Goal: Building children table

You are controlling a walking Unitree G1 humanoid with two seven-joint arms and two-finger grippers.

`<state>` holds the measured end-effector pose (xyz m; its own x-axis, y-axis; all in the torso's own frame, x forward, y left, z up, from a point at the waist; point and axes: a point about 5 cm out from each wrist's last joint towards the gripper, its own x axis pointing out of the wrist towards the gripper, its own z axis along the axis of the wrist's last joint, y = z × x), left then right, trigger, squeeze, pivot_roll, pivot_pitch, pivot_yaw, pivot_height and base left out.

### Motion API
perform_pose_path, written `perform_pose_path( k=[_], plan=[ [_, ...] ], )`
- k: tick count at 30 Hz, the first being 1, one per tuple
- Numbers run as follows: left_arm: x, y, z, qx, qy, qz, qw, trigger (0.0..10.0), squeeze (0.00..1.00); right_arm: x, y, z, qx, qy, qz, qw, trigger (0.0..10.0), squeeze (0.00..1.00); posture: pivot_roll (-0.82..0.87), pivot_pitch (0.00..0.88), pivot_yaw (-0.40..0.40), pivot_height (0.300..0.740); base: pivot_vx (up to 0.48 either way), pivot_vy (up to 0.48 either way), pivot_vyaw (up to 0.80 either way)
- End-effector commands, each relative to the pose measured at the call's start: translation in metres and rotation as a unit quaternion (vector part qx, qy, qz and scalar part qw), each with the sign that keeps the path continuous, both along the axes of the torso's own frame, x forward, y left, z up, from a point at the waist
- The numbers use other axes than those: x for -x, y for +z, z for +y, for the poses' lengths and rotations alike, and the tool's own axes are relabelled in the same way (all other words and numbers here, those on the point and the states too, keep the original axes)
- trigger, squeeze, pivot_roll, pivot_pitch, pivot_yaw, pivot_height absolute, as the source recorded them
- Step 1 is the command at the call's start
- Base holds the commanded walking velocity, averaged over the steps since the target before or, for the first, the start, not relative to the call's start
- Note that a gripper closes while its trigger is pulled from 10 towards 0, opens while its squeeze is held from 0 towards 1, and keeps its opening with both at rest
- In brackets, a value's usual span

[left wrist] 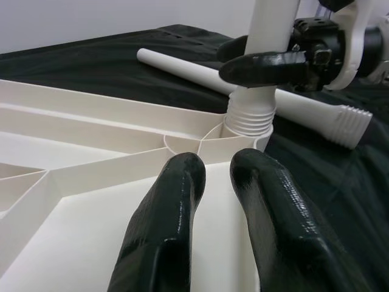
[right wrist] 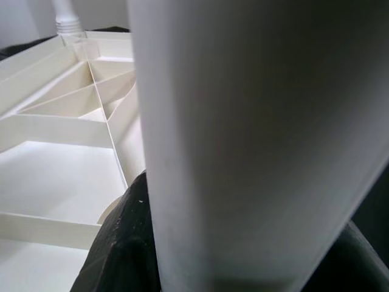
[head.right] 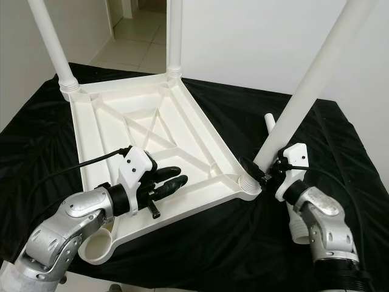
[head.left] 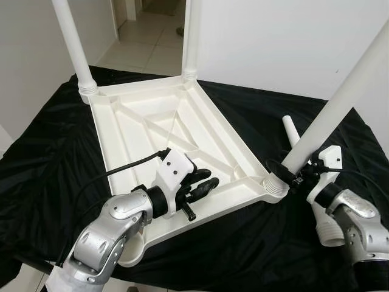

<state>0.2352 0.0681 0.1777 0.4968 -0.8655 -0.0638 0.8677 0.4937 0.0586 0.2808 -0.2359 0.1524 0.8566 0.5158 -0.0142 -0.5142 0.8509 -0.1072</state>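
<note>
The white tabletop (head.left: 176, 131) is laid upside down on a counter (head.left: 55, 158) draped in black cloth, its ribbed underside facing up. Three legs are seen standing in corner sockets: one at the far left corner (head.left: 73, 42), one at the far corner (head.left: 191, 36), and one at the near right corner (head.left: 340, 103), leaning outward to the right. The near left socket (head.right: 97, 248) is open, with no leg in it.

The right gripper (head.left: 290, 172) is closed around the base of the near right leg, just above its threaded collar (left wrist: 250, 112); the fingers (left wrist: 267, 64) are pinched on the tube from both sides. In the right wrist view the leg (right wrist: 255, 140) is held tight against the black fingers (right wrist: 121, 243).

The left gripper (head.left: 203, 181) is poised over the tabletop's near edge, its fingers (left wrist: 176, 213) set close together with a narrow gap, nothing held between them.

A fourth leg (left wrist: 243, 85) is lying loose on the cloth beside the right arm, its threaded end (left wrist: 352, 125) towards the robot. A tiled floor (head.left: 146, 42) is seen beyond.
</note>
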Motion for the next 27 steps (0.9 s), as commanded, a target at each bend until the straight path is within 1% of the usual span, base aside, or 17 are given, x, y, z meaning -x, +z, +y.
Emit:
perform_pose_path(
  k=[1,2,3,4,5,6,7,8,11,15,16,18,20,22,23,26,27],
  plan=[
    [0.005,0.001,-0.003,-0.003,-0.035,0.003,0.999,10.0,0.0,0.002,-0.018,0.006,-0.006,-0.043,0.04,0.998,0.0,0.0,0.12,0.032,-0.061,0.74,0.0,0.0,0.0],
    [0.005,0.001,-0.003,-0.003,-0.035,0.003,0.999,10.0,0.0,0.002,-0.018,0.006,-0.006,-0.043,0.04,0.998,0.0,0.0,0.12,0.032,-0.061,0.74,0.0,0.0,0.0],
    [0.005,0.001,-0.003,-0.002,-0.034,0.002,0.999,10.0,0.0,0.002,-0.019,0.007,-0.009,-0.062,0.042,0.997,0.0,0.0,0.12,0.032,-0.061,0.74,0.0,0.0,0.0],
    [0.005,0.001,-0.003,-0.002,-0.034,0.002,0.999,10.0,0.0,0.002,-0.019,0.007,-0.009,-0.062,0.042,0.997,0.0,0.0,0.12,0.032,-0.061,0.74,0.0,0.0,0.0],
    [0.005,0.0,-0.003,-0.002,-0.033,0.003,0.999,10.0,0.0,0.003,-0.021,0.011,-0.011,-0.082,0.041,0.996,0.0,0.0,0.12,0.031,-0.061,0.74,0.0,0.0,0.0],
    [0.005,0.0,-0.003,-0.002,-0.033,0.003,0.999,10.0,0.0,0.003,-0.021,0.011,-0.011,-0.082,0.041,0.996,0.0,0.0,0.12,0.031,-0.061,0.74,0.0,0.0,0.0],
    [0.005,0.0,-0.004,-0.002,-0.035,0.003,0.999,10.0,0.0,0.003,-0.021,0.015,-0.012,-0.101,0.036,0.994,0.0,0.0,0.11,0.031,-0.062,0.74,0.0,0.0,0.0],
    [0.005,0.0,-0.004,-0.002,-0.035,0.003,0.999,10.0,0.0,0.003,-0.021,0.015,-0.012,-0.101,0.036,0.994,0.0,0.0,0.11,0.031,-0.062,0.74,0.0,0.0,0.0],
    [0.005,0.0,-0.005,-0.001,-0.037,0.004,0.999,10.0,0.0,0.005,-0.02,0.029,-0.029,-0.145,0.029,0.989,0.0,0.0,0.11,0.027,-0.065,0.74,0.0,0.0,0.0],
    [0.005,0.0,-0.006,0.0,-0.037,0.004,0.999,10.0,0.0,0.005,-0.02,0.031,-0.032,-0.153,0.029,0.987,0.0,0.0,0.11,0.027,-0.065,0.74,0.0,0.0,0.0],
    [0.006,-0.001,-0.007,0.0,-0.04,0.005,0.999,10.0,0.0,0.006,-0.023,0.04,-0.047,-0.215,0.033,0.975,0.0,0.0,0.11,0.026,-0.07,0.74,0.0,0.0,0.0],
    [0.007,-0.001,-0.007,0.0,-0.041,0.005,0.999,10.0,0.0,0.007,-0.024,0.045,-0.054,-0.261,0.034,0.963,0.0,0.0,0.11,0.026,-0.07,0.74,0.0,0.0,0.0],
    [0.007,-0.001,-0.008,0.0,-0.041,0.006,0.999,10.0,0.0,0.007,-0.025,0.047,-0.052,-0.272,0.037,0.96,0.0,0.0,0.11,0.026,-0.072,0.74,0.0,0.0,0.0],
    [0.007,-0.001,-0.008,0.001,-0.042,0.006,0.999,10.0,0.0,0.007,-0.028,0.05,-0.051,-0.305,0.049,0.95,0.0,0.0,0.11,0.026,-0.074,0.74,0.0,0.0,0.0],
    [0.007,-0.001,-0.008,0.001,-0.042,0.006,0.999,10.0,0.0,0.007,-0.028,0.05,-0.051,-0.305,0.049,0.95,0.0,0.0,0.11,0.026,-0.074,0.74,0.0,0.0,0.0],
    [0.008,-0.001,-0.009,0.002,-0.044,0.007,0.999,10.0,0.0,0.006,-0.031,0.05,-0.05,-0.356,0.059,0.931,0.0,0.0,0.11,0.024,-0.076,0.74,0.0,0.0,0.0],
    [0.008,-0.001,-0.009,0.002,-0.044,0.007,0.999,10.0,0.0,0.006,-0.031,0.05,-0.05,-0.356,0.059,0.931,0.0,0.0,0.11,0.024,-0.076,0.74,0.0,0.0,0.0]
  ],
)
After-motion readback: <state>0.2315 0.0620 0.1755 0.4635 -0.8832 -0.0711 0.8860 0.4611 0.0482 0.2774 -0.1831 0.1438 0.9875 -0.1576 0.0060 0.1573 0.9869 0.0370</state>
